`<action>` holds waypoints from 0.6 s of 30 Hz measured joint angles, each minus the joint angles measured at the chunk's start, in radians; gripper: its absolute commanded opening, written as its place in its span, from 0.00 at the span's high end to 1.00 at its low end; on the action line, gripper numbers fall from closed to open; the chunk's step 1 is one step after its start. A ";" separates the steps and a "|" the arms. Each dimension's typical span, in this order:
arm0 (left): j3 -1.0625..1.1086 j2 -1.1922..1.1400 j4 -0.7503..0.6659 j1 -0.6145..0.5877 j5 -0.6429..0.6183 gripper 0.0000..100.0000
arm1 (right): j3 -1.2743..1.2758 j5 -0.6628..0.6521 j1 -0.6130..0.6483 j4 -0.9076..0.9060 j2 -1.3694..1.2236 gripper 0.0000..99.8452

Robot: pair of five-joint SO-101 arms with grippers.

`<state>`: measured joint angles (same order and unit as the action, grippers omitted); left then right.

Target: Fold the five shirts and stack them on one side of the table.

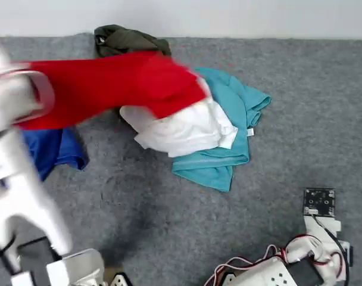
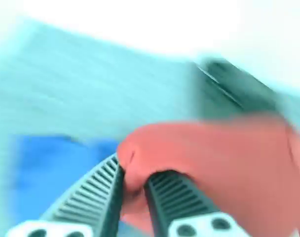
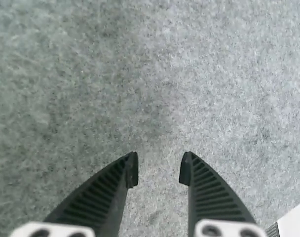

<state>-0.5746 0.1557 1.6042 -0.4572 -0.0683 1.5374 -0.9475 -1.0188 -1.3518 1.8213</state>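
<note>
Grey felt table seen from above, far edge against a pale wall. Right half bare and open, near middle bare too. Cloth crowded into left and centre. Red shirt pulled out long, axis running crosswise from left side toward middle. One end at left arm, other end draped over white shirt. White shirt bunched on top of teal shirt, teal cloth sticking out to the right and toward near edge. At far edge, dark green shirt crumpled, touching red shirt. At left edge, blue shirt partly under red shirt, just beside left arm. At near right corner, right arm folded low, well apart from all cloth.

Left wrist view: left gripper pinched tight on a bunched fold of red shirt, cloth bulging out past fingertips. Under it, blue shirt on the felt to one side, dark green shirt farther off.

Right wrist view: right gripper aimed down at bare felt, fingers parted by a moderate gap, nothing between them.
</note>
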 measured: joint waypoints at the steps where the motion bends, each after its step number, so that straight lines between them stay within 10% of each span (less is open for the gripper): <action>1: 0.000 0.005 -0.055 -0.084 0.021 0.99 | 0.000 0.000 0.000 0.000 0.000 0.85; 9: 0.087 -0.123 -0.417 -0.474 0.112 0.95 | 0.000 0.000 0.000 0.000 0.000 0.85; 18: 0.103 -0.279 -0.172 -0.384 0.245 0.71 | -0.002 -0.006 0.000 0.000 0.000 0.85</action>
<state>-0.4718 -0.1235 1.4323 -0.8408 0.1772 1.5359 -0.9536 -1.0188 -1.3518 1.8213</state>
